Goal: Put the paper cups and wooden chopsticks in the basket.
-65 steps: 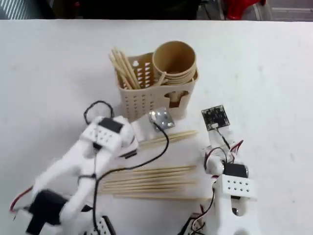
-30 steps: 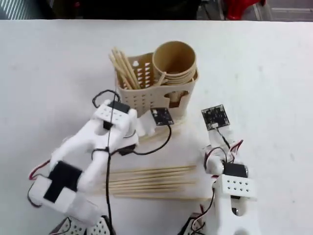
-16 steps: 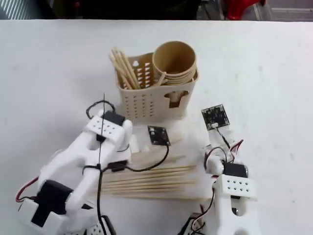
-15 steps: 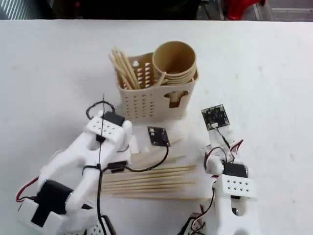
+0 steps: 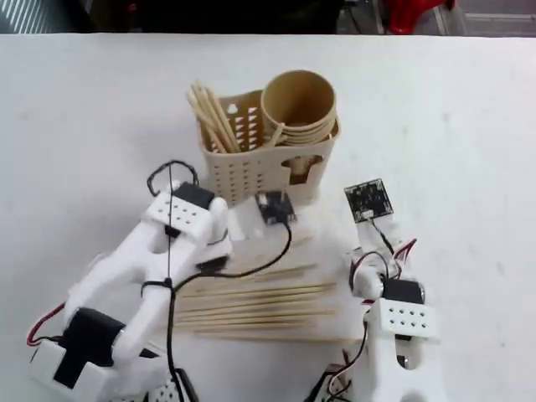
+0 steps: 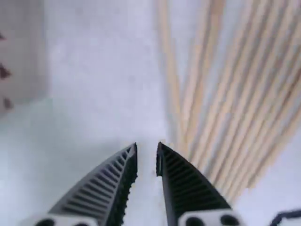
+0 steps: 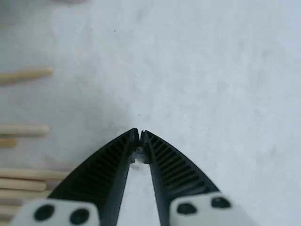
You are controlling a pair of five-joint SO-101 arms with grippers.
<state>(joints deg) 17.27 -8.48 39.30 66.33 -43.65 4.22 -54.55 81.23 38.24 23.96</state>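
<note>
Beige perforated plastic makes up the basket, which stands at the far middle of the white tabletop. At its left end a sheaf of wooden chopsticks stands on end and fans out to the left, propped by the tall wall. At its right end sit the paper cups, nested into one stack with the mouth up. That stack takes little room and leaves the left end free for sticks, so the cup part of the task looks done.

The loose chopsticks lie flat on the tabletop nearer the arms. They are roughly parallel, run left to right, and sit between the two arms. A couple of strays lie a little farther off, toward the basket. These are what remains to be packed.

The left end effector hangs low over the bare strip between the basket's near wall and the far edge of the loose sticks. Its jaws are a narrow slit apart with nothing between them, a spread that would suit a thin stick. The right end effector sits just right of the stick ends, pressed together and empty, apparently parked clear of the other arm's working space.
</note>
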